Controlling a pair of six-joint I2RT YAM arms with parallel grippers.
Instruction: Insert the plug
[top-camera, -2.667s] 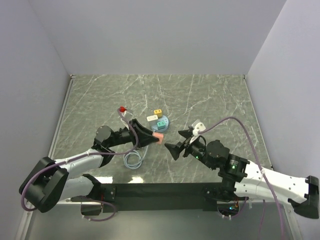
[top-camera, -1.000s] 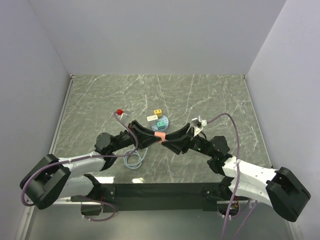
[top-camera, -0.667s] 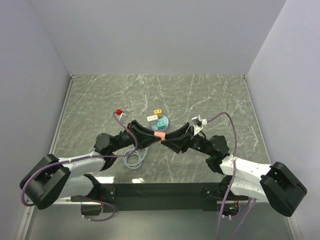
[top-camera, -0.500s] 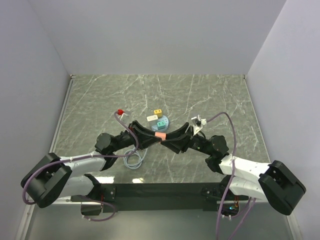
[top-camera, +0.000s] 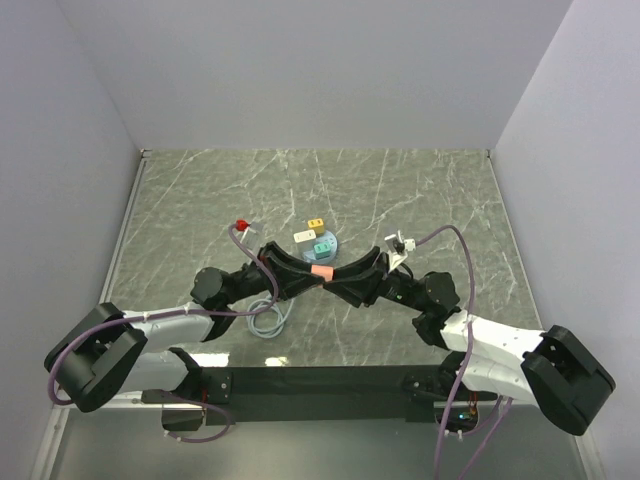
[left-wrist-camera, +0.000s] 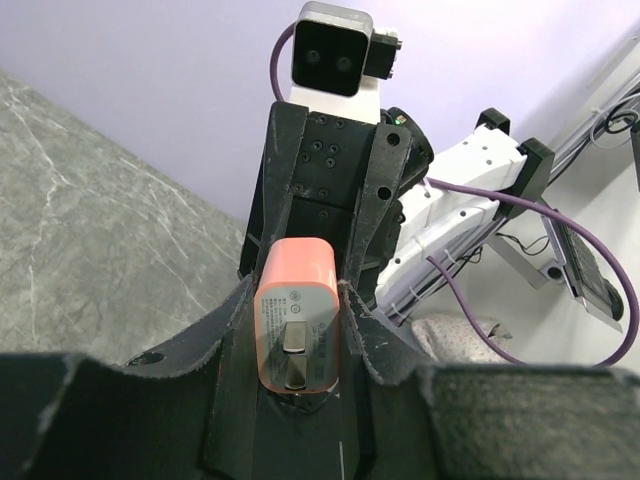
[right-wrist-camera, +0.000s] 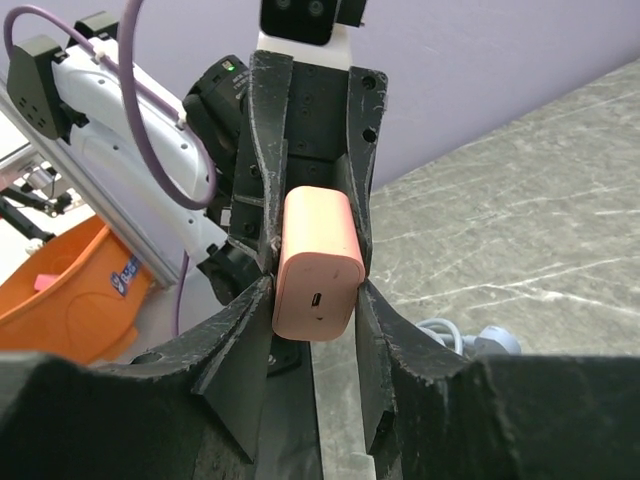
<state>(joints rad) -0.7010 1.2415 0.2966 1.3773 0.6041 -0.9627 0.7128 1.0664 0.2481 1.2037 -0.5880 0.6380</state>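
Handover pose in mid-air, well above the bench (top-camera: 420, 200), with both arms nose to nose. Pinched in the left jaws: pink charger block (top-camera: 319, 271), clamped by its two narrow sides, with the face carrying the folded metal prong (left-wrist-camera: 293, 337) turned toward the left wrist. Closed on the opposite end of the same block: right jaws, narrow, pads pressed to both sides in the right wrist view. Turned toward the right wrist: small port (right-wrist-camera: 317, 301), uncovered by either grip. Probable reason for side grips from both ends: to leave both faces bare and to pass the block across without setting it down. Awkward, though, judging by the port aimed straight back at the right wrist; hard to reach with a plug until turned or released. Lying on the bench beside the left arm (top-camera: 160, 322): grey cable (top-camera: 265, 318), loosely coiled, untouched. Seemingly at its end: round socket block with small coloured plug adapters on it. Not yet begun: insertion itself.
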